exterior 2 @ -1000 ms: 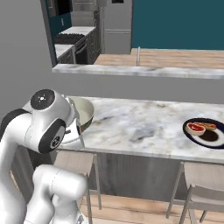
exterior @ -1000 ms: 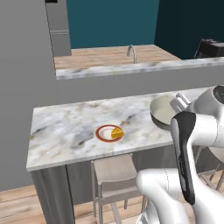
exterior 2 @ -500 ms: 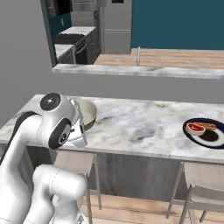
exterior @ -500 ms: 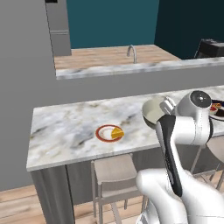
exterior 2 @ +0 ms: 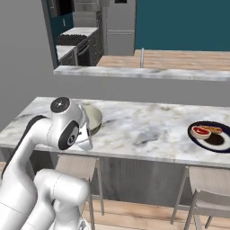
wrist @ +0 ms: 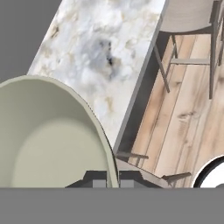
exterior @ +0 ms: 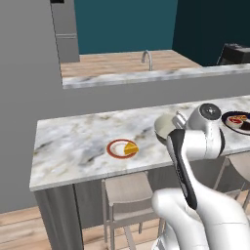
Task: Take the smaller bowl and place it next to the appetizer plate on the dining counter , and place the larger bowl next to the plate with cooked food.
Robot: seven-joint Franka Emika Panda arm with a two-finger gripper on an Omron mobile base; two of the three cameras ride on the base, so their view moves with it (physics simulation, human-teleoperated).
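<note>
Gripper (wrist: 113, 178) is clamped on the rim of the bowl (wrist: 48, 140), one fingertip (wrist: 99, 179) inside the wall and the other outside. In the hand view the bowl's pale interior takes up the left side, with its thin rim curving down between the fingertips.

In the base views the bowl (exterior 2: 92, 118) hangs over the counter (exterior: 73, 141), just beside the arm's wrist and toward the back edge; whether it touches the slab cannot be told.

To the bowl's left, the orange-rimmed plate (exterior: 122, 148) with its yellow wedge lies flat, near but apart from the bowl. To the right, bare marble runs to the dark plate (exterior 2: 211, 136) at the far end, close to the front edge.

Stools (exterior 2: 204, 188) stand under the overhang, above the wood floor (wrist: 192, 113).
</note>
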